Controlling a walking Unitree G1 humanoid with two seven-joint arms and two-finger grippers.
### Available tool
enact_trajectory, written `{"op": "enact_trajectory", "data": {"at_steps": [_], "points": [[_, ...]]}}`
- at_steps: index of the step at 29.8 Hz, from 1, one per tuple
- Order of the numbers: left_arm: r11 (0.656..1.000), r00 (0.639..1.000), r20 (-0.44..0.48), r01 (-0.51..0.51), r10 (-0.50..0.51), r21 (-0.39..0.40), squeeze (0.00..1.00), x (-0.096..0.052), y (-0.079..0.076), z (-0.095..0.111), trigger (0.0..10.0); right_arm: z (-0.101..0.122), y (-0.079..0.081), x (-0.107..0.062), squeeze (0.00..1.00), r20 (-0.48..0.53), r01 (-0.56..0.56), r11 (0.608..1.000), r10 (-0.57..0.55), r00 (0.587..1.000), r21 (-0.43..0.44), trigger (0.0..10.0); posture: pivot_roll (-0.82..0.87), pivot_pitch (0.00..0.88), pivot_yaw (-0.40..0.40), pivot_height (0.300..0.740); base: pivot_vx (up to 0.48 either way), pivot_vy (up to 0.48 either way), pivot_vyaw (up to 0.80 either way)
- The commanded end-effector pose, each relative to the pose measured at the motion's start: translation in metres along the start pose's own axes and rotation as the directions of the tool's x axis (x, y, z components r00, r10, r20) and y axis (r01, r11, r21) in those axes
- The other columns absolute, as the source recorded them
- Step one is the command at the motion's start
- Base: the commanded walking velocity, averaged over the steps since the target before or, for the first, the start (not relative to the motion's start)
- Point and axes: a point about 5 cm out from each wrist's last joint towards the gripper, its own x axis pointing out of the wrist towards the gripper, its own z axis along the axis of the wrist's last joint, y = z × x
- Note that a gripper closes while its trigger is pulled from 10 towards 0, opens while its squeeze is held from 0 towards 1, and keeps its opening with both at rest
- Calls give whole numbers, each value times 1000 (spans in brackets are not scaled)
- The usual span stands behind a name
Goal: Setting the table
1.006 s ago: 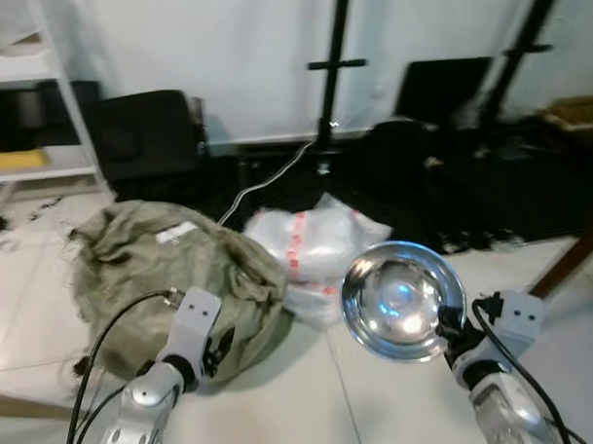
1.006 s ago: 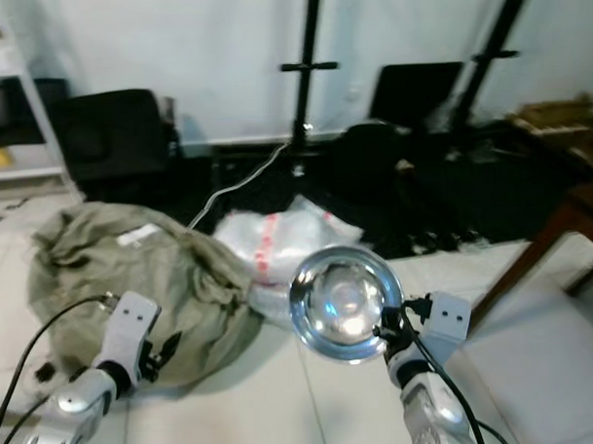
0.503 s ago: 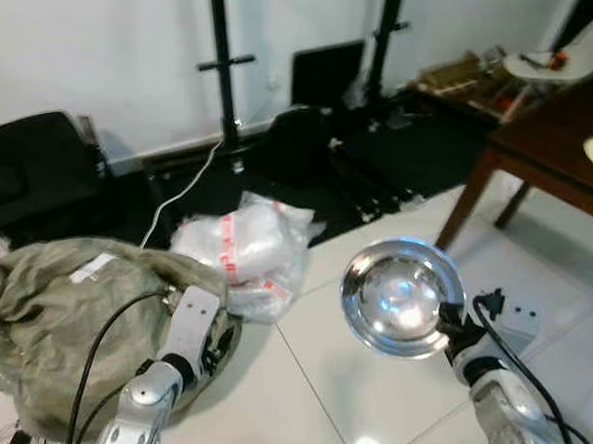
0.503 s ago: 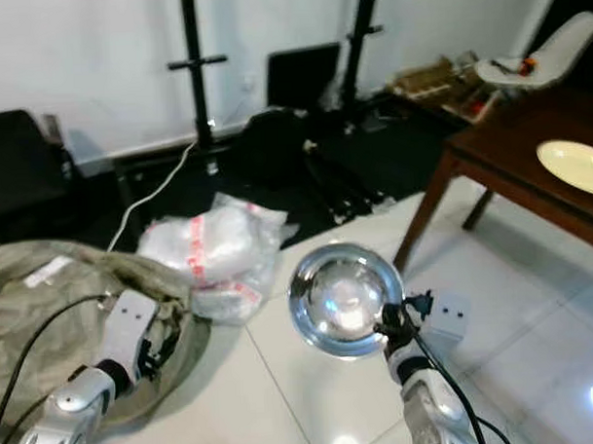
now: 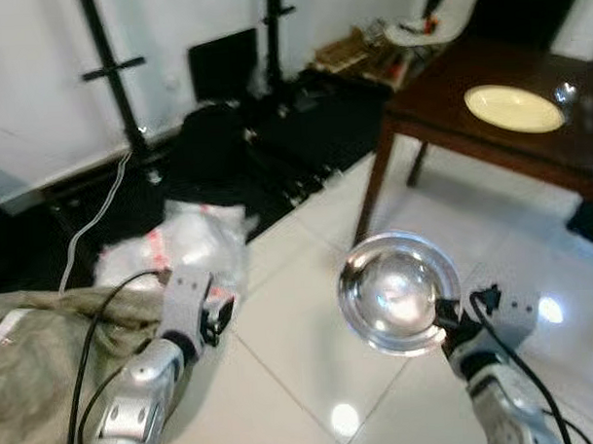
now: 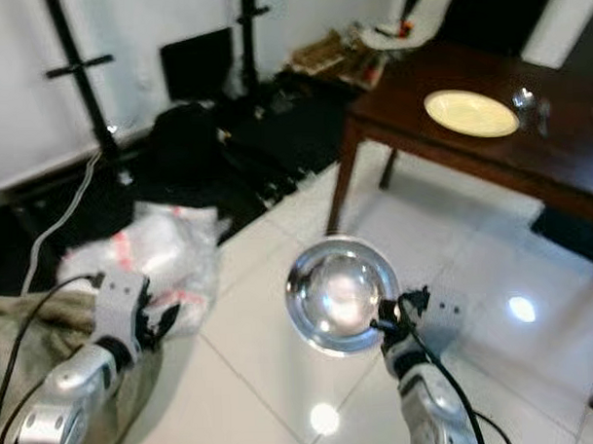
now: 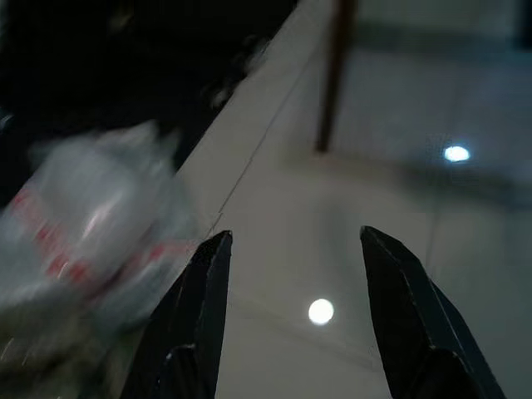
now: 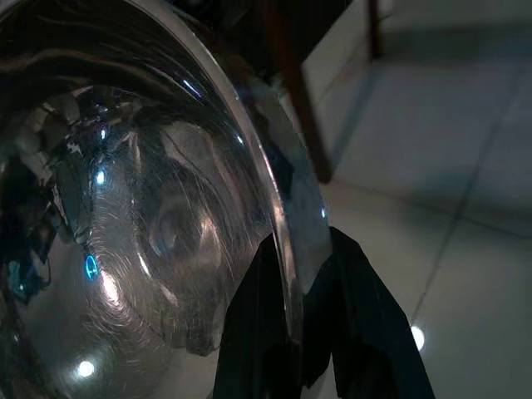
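Head view: right gripper [image 5: 444,326] pinches the rim of a steel bowl [image 5: 398,292], held up over the floor [image 5: 300,310], well short of the table [image 5: 528,141] (a yellow plate [image 5: 513,108] sits there).
Left wrist: left gripper [image 7: 291,316] has its fingers spread, empty, above tile beside a plastic bag [image 7: 91,224].
Right wrist: fingers [image 8: 366,332] clamp the bowl's edge, one each side.

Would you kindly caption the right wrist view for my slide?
Right gripper pinching the rim of a steel bowl above the tiled floor.
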Motion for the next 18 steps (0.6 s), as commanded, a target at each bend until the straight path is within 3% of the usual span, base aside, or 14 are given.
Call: {"op": "enact_trajectory", "data": {"at_steps": [1, 18], "points": [[1000, 1000, 12, 4, -3, -8, 0, -1, 1, 4, 10000, 9, 1, 1, 0, 38, -1, 1000, 0, 999, 18, 10000, -90, 39, 76, 740, 0, 0, -788], [999, 994, 112, 4, -1, -33, 0, 2, 2, 35, 10000, 29, 6, 6, 0, 94, -17, 999, 14, 995, 30, 10000, -89, 37, 75, 740, 0, 0, -785]]}}
